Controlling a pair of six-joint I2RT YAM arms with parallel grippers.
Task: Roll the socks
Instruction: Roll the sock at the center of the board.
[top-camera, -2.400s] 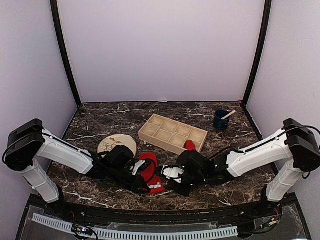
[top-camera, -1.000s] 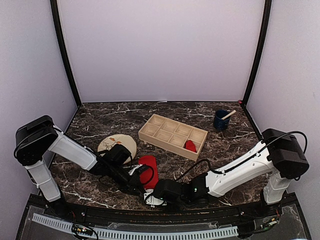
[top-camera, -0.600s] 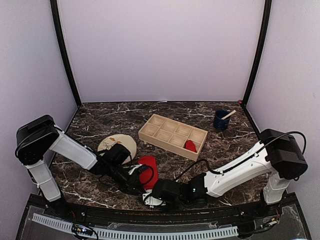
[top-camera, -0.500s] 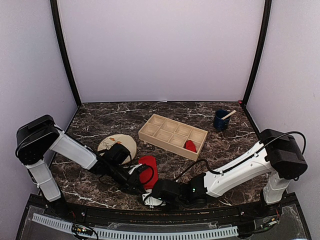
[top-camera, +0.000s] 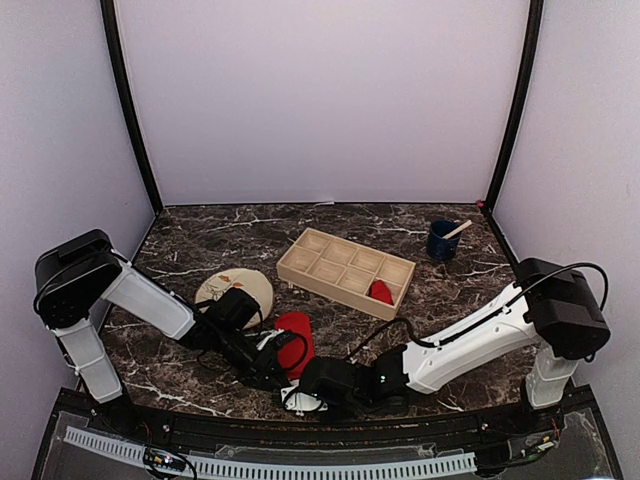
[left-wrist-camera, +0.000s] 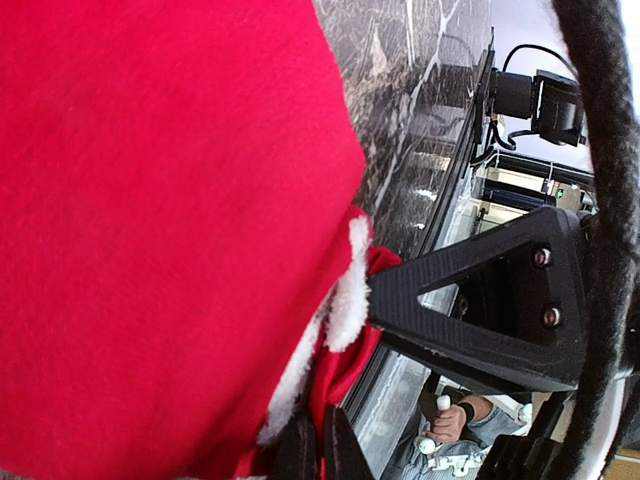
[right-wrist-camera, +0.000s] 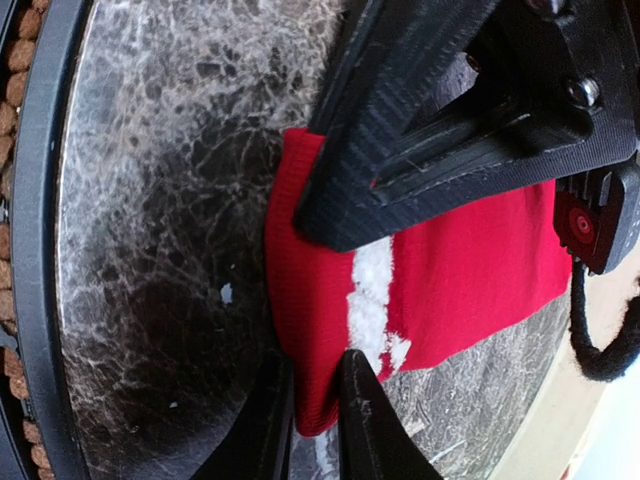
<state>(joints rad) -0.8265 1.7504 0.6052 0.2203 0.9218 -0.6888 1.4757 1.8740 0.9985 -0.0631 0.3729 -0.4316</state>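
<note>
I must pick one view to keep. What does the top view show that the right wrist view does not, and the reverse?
Only the top view: the tray with a red bundle in one compartment, and the blue cup. Only the right wrist view: a white marking on the sock, whose edge sits between the fingers of the right gripper. Both: the sock on the table, the left gripper on it.
</note>
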